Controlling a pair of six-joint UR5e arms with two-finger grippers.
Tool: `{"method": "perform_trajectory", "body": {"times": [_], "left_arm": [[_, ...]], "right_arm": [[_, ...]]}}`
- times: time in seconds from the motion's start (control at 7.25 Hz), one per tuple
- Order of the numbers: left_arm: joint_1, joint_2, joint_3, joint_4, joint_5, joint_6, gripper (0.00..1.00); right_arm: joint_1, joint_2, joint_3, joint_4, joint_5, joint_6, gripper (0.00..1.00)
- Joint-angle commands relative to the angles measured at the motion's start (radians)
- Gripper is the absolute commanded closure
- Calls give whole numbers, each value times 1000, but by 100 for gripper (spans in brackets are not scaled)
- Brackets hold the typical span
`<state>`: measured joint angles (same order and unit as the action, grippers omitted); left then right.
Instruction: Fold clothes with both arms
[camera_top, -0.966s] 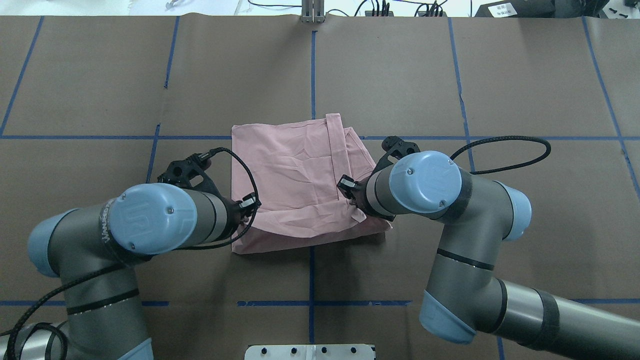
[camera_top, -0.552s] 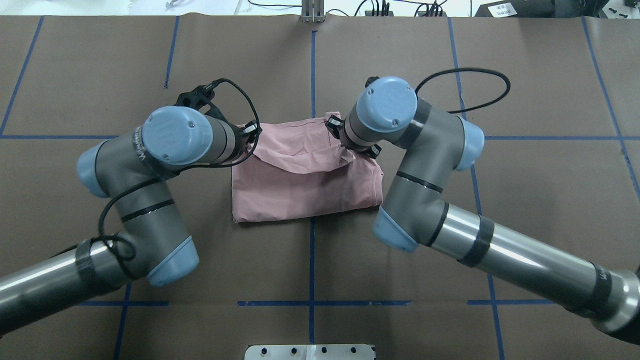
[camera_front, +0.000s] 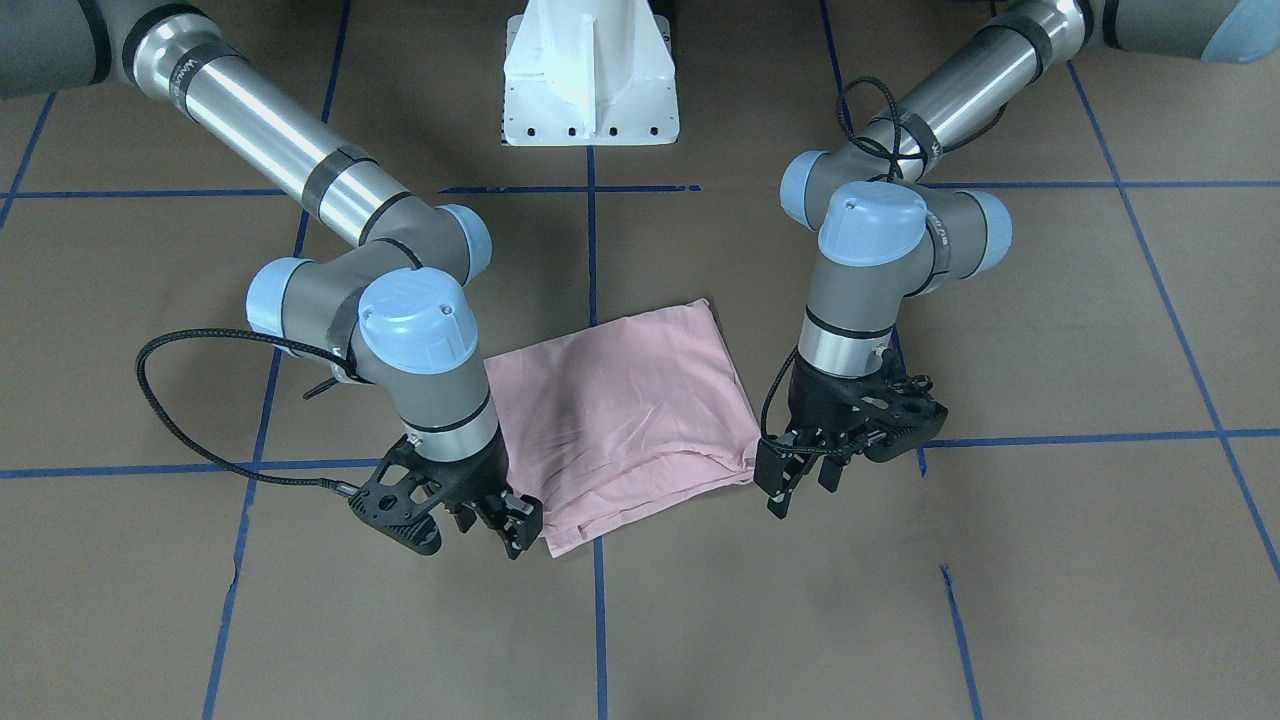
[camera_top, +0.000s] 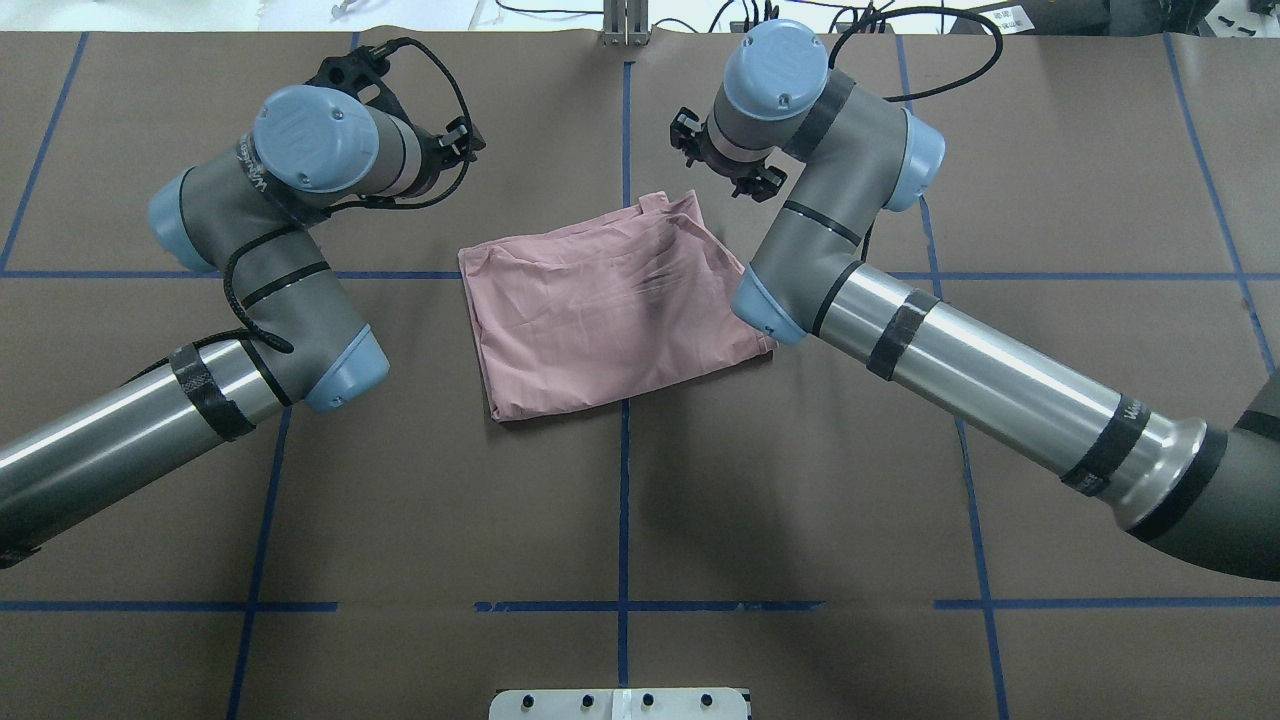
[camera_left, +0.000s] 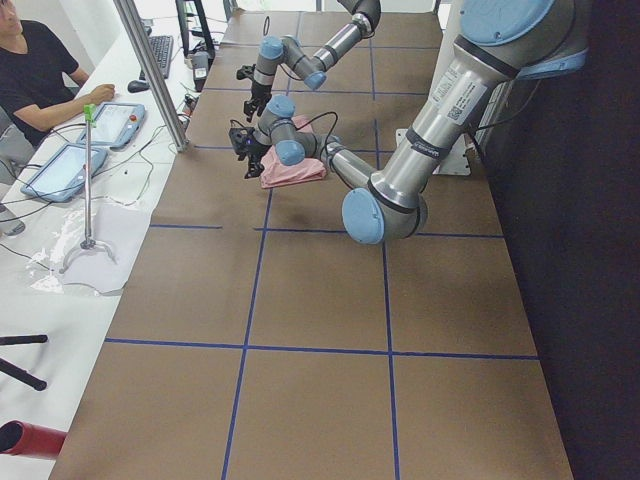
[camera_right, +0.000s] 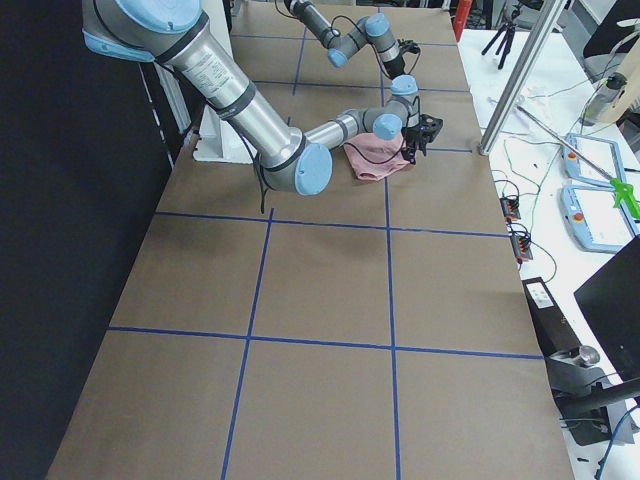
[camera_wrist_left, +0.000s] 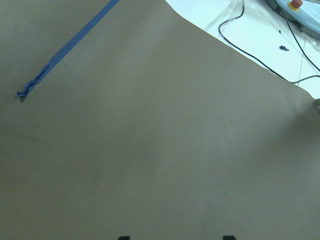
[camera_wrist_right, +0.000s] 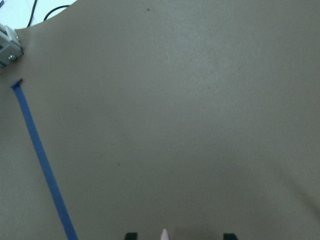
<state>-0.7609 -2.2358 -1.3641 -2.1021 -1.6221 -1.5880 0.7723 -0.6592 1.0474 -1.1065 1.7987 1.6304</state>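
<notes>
Both left hand (camera_front: 803, 490) and right hand (camera_front: 495, 530) hover, spread apart, near the T-shirt (camera_front: 620, 400).

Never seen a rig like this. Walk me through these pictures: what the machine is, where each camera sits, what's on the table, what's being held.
The machine is two jointed robot arms, the left arm and the right arm, each ending in a two-finger gripper. One camera looks down from behind the robot, one faces it from across the table, two look along the table from its ends, and one rides on each wrist. On the brown table lies a folded pale pink T-shirt. The left gripper and the right gripper are both open near the shirt's far corners, holding nothing.
</notes>
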Motion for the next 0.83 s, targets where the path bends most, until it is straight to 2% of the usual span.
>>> {"method": "perform_trajectory", "body": {"times": [0.0,0.14,0.28,0.41,0.55,0.69], "left_arm": [[-12,5,-7,-12,-68,11,0],[-38,8,-28,-4,-131,64,0],[-81,60,-109,3,-149,177,0],[-145,124,-187,37,-207,309,0],[-237,157,-238,86,-278,462,0],[-302,209,-281,117,-310,591,0]], "right_arm": [[80,3,-10,-1,89,-62,0],[126,-10,-4,-10,125,-133,0],[187,-29,9,-54,181,-253,0],[252,-86,75,-134,229,-426,0],[315,-177,171,-200,275,-598,0],[387,-282,248,-235,315,-739,0]]}}
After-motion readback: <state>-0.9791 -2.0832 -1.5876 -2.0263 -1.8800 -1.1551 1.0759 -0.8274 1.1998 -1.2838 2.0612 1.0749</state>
